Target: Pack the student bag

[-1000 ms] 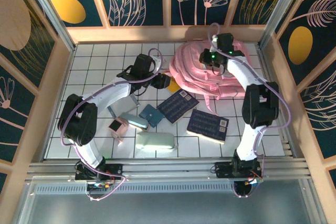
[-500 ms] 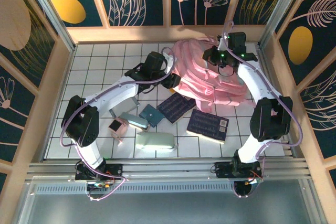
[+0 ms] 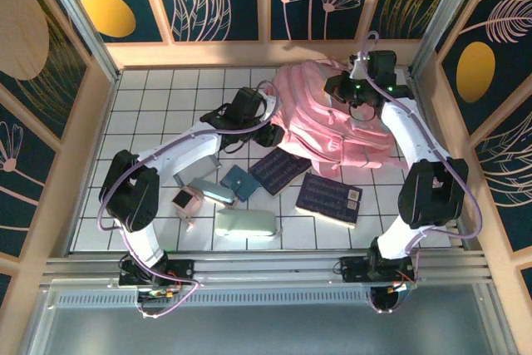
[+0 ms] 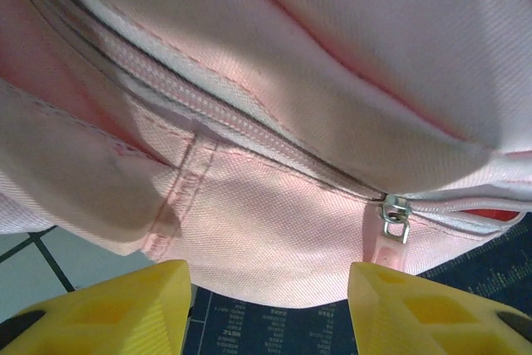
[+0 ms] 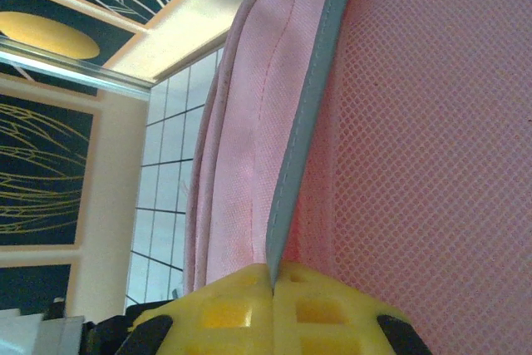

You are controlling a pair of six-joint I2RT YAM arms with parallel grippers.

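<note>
The pink student bag [image 3: 328,126] stands bunched up at the back right of the tiled table. My right gripper [image 5: 273,276] is shut on the bag's grey-trimmed edge [image 5: 301,122], holding it up near the bag's top [image 3: 359,89]. My left gripper [image 3: 270,134] is at the bag's left side, open, its yellow fingers [image 4: 125,305] wide apart just below the pink fabric. A metal zip pull [image 4: 394,215] hangs near the right finger, untouched. Two dark blue notebooks [image 3: 279,168] [image 3: 329,198] lie in front of the bag.
A teal wallet [image 3: 238,181], a pale blue case [image 3: 209,193], a small pink item [image 3: 184,200] and a mint pouch [image 3: 245,223] lie near the front middle. Wooden walls [image 3: 266,53] close in the table at the back, left and right.
The right gripper lifted the bag's top edge up and to the right, so the bag rose from flat to bunched upright. The left gripper moved right, up against the bag's side.
</note>
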